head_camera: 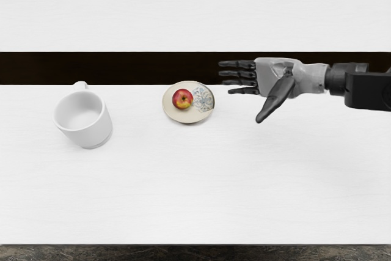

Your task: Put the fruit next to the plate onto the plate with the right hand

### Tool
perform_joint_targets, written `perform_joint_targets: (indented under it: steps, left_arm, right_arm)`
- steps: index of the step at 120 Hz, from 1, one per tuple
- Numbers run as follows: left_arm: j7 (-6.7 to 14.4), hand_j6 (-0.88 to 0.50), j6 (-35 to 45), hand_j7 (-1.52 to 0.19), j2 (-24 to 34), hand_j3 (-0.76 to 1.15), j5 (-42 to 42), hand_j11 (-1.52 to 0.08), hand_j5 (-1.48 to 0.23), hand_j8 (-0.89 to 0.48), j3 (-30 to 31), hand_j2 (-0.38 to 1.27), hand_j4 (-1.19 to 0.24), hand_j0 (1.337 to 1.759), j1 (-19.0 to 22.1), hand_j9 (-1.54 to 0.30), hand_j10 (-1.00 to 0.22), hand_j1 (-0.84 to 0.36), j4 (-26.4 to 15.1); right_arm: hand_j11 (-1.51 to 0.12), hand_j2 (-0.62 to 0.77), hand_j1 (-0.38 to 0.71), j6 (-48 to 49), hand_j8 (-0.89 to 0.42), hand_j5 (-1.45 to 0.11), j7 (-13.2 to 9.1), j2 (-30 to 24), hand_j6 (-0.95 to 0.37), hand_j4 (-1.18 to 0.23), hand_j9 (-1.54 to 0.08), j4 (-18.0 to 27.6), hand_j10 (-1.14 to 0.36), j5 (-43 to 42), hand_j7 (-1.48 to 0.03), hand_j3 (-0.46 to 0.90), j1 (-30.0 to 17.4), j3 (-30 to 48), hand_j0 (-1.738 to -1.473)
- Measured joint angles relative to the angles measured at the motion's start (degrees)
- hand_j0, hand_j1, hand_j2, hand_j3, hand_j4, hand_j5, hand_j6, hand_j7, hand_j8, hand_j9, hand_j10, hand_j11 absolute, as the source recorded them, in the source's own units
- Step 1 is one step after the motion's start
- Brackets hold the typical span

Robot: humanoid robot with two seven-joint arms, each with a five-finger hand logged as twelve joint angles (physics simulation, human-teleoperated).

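A red and yellow apple (182,98) lies on the small cream plate (183,116), on its left part, near the table's far edge. A blue-patterned patch shows on the plate's right side. My right hand (247,90) hovers to the right of the plate, a short gap away. Its fingers are stretched out straight toward the left and its thumb points down; it holds nothing. The right arm reaches in from the picture's right edge. No left arm shows.
A white mug (82,118) stands upright at the left of the white table (195,187). A second white surface (195,15) lies behind a dark gap at the back.
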Motion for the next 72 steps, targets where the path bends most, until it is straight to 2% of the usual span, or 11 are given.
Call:
perform_joint_targets:
  steps: [72]
  left_arm:
    - [0.0, 0.0, 0.0, 0.0, 0.0, 0.0, 0.0, 0.0, 0.0, 0.0, 0.0, 0.0, 0.0, 1.658, 0.0, 0.0, 0.0, 0.35, 0.0]
  right_arm:
    - [0.0, 0.0, -0.35, 0.03, 0.0, 0.0, -0.04, -11.53, 0.0, 0.0, 0.0, 0.05, 0.0, 7.42, 0.0, 0.0, -3.32, -0.79, -1.658]
